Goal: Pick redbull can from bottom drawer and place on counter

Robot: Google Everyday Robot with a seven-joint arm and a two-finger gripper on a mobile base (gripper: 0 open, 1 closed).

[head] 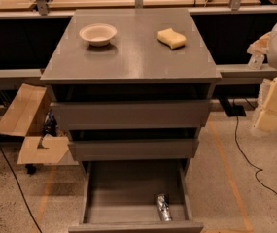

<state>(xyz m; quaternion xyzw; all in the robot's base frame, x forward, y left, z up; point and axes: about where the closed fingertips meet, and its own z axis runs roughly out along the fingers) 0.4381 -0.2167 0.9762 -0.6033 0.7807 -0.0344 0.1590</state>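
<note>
gripper (273, 106) at far R edge, beside cabinet at upper-drawer height, well apart from can; grip open, empty | redbull can (163, 208) lying on its side in bottom drawer (128, 193), front R corner, drawer pulled out | counter (133, 57): white bowl (98, 34) L, yellow sponge (171, 38) R

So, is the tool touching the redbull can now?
Apart. Camera view shows the tool at the right edge while the redbull can lies in the bottom drawer.
</note>
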